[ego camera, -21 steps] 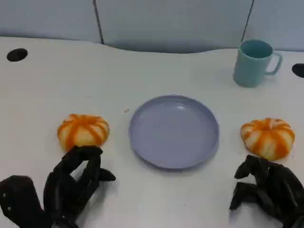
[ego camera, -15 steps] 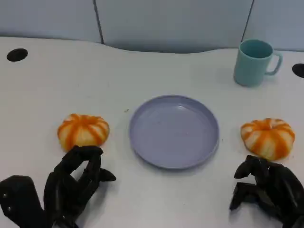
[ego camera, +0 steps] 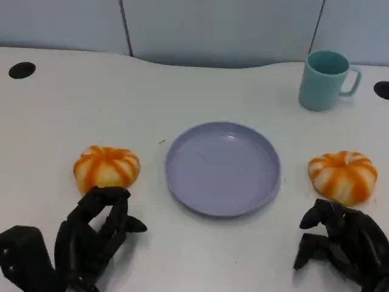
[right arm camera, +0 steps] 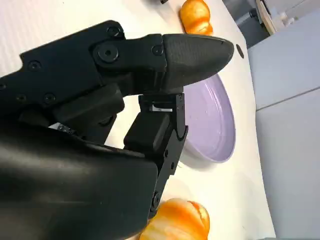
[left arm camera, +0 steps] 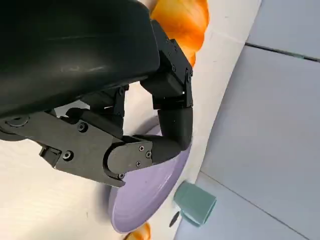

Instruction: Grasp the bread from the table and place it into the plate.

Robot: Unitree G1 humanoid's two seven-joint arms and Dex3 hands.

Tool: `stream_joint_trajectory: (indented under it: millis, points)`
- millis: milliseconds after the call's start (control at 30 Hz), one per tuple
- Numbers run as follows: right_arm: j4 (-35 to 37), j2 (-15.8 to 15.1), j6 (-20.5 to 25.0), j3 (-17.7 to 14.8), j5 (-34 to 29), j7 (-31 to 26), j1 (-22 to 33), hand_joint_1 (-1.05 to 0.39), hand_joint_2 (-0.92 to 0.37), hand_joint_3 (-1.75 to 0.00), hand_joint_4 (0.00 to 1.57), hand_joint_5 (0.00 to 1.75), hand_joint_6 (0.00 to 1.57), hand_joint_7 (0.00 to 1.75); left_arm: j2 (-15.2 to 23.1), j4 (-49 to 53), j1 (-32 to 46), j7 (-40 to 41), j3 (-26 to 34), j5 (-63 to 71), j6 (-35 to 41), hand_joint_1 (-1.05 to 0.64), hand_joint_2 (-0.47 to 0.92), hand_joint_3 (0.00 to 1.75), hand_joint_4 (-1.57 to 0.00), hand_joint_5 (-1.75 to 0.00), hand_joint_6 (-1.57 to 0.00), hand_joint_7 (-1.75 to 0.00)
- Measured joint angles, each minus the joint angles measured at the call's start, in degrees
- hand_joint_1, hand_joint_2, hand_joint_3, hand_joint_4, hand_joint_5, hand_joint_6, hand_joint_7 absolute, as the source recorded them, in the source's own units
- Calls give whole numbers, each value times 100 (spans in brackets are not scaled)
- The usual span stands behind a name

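Barely anything is changing: my left hand (ego camera: 91,234) and right hand (ego camera: 340,243) are still hovering with fingers curled, holding nothing. Both breads, left (ego camera: 106,168) and right (ego camera: 342,176), are lying beside the plate (ego camera: 223,168), ungrasped.

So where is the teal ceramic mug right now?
In the head view, the teal ceramic mug stands at the table's far right, beyond the lavender plate and the right orange-striped bread roll.

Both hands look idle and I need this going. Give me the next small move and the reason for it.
Probably ease the left hand forward so its fingers close around the round orange-and-white striped bread on the left. That hand holds nothing, its fingers sit just short of the bread, and the round lavender plate beside it holds nothing yet.
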Motion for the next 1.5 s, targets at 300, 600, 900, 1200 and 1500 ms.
stream_joint_trajectory:
  millis: [300, 600, 900, 1200, 1500]
  points:
    - [-12, 0, 6, 18, -3, -32, 4, -41, -92, -44, 122, 112, 112, 104, 11, 1, 0, -3, -13, -3, -9, -38, 82, 50, -63, -154, -56, -129]
    - [-9, 10, -18, 52, 1, -50, 8, -42, -92, -43, 121, 112, 112, 104, 219, 494, -208, -209, -116, 439, -1315, -41, 92, 23, -61, -110, -72, -74]
    - [10, 68, -36, 79, -4, -87, -22, -42, -92, -42, 122, 112, 113, 105, 1434, 719, -463, 61, -878, 2730, -2759, -70, 92, 18, -5, -44, -26, -3]
    - [91, 68, -107, 82, -7, -86, -71, -41, -92, -43, 122, 111, 113, 104, 2786, 28, -928, 2188, -1643, 5858, -2958, -78, 92, 13, -1, -31, -20, 0]
    - [149, 68, -213, 99, -29, -34, -74, -41, -92, -43, 123, 111, 114, 103, 3313, -853, -1184, 2599, -2301, 7304, -1561, -79, 92, 10, -3, -27, -20, 0]
